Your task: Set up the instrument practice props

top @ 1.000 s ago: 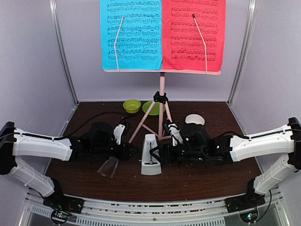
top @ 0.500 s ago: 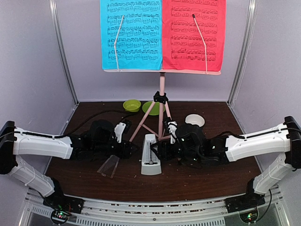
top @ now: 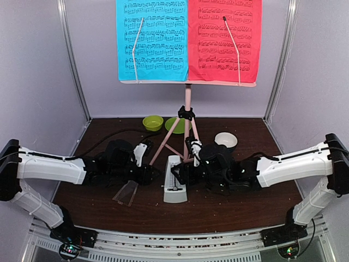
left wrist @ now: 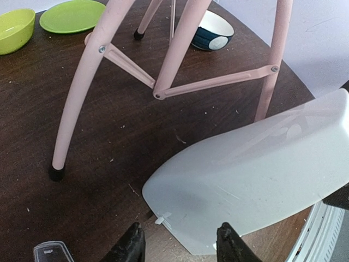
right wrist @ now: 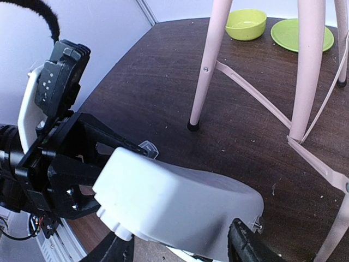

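Top external: your small white pyramid metronome sits on the dark tabletop, midway along the near edge. Left jaws are part-open round its corner, gap showing. Right jaws straddle it, grip unclear. Squeeze unevenly and it could shift against the pale pink tripod music stand.

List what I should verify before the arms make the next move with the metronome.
1. Metronome stands upright on the table: no.
2. Left gripper holds the metronome firmly: cannot tell.
3. Right gripper has the metronome between its jaws: ok; contact cannot tell.
4. Clear cover is off, lying left of the metronome: ok.
5. Blue sheet and red sheet sit on the stand: ok.
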Motion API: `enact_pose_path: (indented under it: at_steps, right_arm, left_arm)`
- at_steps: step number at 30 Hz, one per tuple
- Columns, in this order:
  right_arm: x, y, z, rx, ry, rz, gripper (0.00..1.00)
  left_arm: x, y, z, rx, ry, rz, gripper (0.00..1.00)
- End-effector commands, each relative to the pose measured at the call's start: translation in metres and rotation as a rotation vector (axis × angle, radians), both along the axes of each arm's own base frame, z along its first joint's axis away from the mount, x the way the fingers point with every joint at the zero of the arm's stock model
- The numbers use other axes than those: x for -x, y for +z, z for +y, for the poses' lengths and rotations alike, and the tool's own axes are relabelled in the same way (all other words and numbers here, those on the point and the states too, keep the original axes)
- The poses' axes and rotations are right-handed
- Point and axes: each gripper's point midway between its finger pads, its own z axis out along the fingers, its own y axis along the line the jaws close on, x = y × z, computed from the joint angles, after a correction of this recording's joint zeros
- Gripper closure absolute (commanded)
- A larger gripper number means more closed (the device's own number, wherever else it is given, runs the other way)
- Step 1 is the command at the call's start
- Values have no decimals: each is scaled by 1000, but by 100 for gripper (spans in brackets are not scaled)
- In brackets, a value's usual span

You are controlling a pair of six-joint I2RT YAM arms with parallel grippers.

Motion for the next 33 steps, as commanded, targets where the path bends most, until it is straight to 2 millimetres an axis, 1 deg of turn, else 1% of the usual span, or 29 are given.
enact_pose_path:
  at_steps: [1,6,10,14,17,19,20,23,25,30,33]
  right_arm:
    - [-7,7,-1,4,-45,-26,44]
    - [-6,6,-6,13,-52,-27,54]
    - [-3,10,-13,-1,-52,-29,61]
    - [1,9,-20,-13,-51,-29,67]
    - [3,9,-23,-18,-48,-28,68]
    - [5,11,-24,-23,-41,-27,66]
    - [6,12,-24,-27,-37,-26,63]
    - [8,15,-23,-36,-27,-25,51]
    - [7,18,-21,-39,-26,-26,46]
    - [2,19,-19,-10,-51,-24,44]
    - [-1,14,-26,10,-93,-15,44]
  left_arm:
    - [-8,15,-7,36,-14,-37,53]
    - [-11,16,-7,34,-16,-36,53]
    - [-13,17,-7,29,-23,-41,53]
    - [-16,15,-8,18,-25,-39,53]
    - [-17,14,-7,12,-21,-39,53]
    - [-18,15,-6,13,-18,-43,53]
    - [-18,16,-6,13,-16,-45,53]
    - [-19,18,-4,15,-11,-50,50]
    - [-19,18,-3,15,-5,-52,49]
    - [-18,19,1,15,8,-56,47]
    - [-18,21,5,17,19,-61,46]
